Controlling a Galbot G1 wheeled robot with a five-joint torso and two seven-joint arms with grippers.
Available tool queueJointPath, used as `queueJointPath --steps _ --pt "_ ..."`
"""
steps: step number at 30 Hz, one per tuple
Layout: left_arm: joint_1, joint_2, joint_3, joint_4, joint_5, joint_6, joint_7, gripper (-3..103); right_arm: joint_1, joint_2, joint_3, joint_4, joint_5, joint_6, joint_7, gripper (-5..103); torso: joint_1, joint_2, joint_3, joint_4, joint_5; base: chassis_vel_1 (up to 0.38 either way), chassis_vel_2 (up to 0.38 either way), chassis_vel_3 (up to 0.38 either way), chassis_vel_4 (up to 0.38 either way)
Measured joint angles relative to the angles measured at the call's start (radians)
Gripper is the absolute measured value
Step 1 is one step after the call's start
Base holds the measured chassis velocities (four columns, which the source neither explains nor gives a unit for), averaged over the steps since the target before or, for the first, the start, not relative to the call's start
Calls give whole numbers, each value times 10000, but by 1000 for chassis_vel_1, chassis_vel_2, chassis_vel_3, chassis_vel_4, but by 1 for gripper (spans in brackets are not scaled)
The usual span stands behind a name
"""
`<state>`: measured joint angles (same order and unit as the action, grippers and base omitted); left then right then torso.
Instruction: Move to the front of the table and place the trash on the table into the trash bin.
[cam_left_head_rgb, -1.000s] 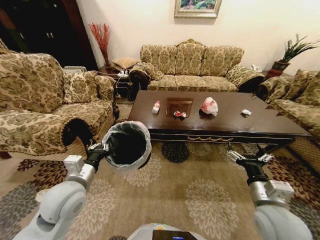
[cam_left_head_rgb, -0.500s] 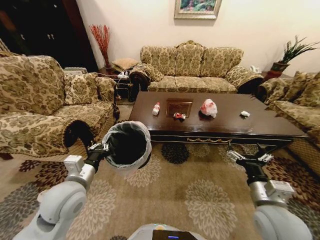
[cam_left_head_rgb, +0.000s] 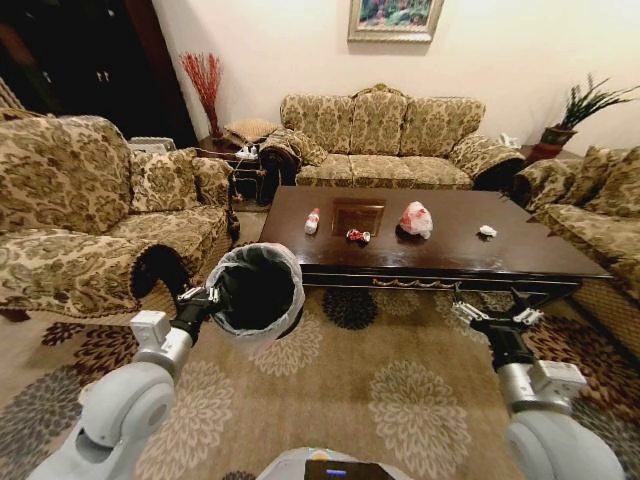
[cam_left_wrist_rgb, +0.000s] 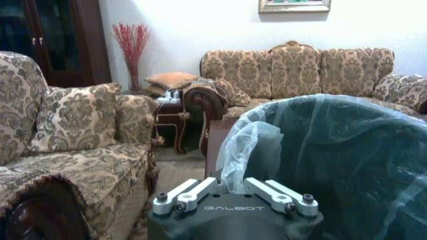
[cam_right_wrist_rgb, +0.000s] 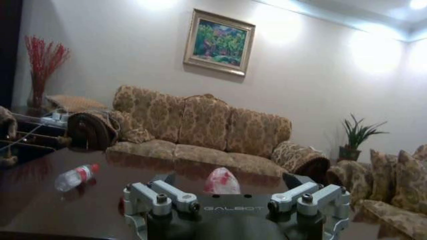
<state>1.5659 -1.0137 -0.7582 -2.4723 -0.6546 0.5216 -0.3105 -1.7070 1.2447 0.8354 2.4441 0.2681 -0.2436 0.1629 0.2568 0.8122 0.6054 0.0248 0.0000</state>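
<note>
Dark trash bin clamped in raised left gripper, right gripper spread

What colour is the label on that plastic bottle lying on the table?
Red, on a clear bottle lying on the dark table; the right wrist view shows it best.

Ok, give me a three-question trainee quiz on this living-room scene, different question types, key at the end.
1. True or false: the left gripper is shut on the rim of the trash bin.
2. Which item lies farthest toward the robot's right on the table? A) bottle B) can C) paper wad
3. Fill in: the right gripper is open and holds ____.

Key: 1 true; 2 C; 3 nothing.
</note>
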Motion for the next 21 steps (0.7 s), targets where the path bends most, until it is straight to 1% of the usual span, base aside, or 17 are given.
queueJointPath --steps 7,11,13,14,19,21 --pt "13 -11 -11 0 0 0 -2 3 43 -1 -4 -24 23 39 -44 100 120 268 144 2 0 0 0 0 0" --pt "29 -45 4 3 9 -3 -3 3 7 46 7 -52 24 81 -66 100 189 421 232 -1 0 -27 15 19 -7" --pt "31 -70 39 6 15 -7 -3 3 -30 73 29 -70 24 130 -76 100 252 564 309 5 0 -42 49 59 -49" --pt "32 -78 52 12 17 -10 -3 3 -44 78 35 -71 24 139 -78 100 280 628 344 1 0 -49 61 62 -64" --pt "27 -95 66 36 19 -18 -6 3 -52 81 40 -76 23 150 -80 100 347 793 444 0 0 -65 64 72 -71" --pt "22 -112 70 48 19 -23 -10 3 -47 88 39 -88 22 155 -83 100 401 919 519 0 0 -76 93 88 -81"
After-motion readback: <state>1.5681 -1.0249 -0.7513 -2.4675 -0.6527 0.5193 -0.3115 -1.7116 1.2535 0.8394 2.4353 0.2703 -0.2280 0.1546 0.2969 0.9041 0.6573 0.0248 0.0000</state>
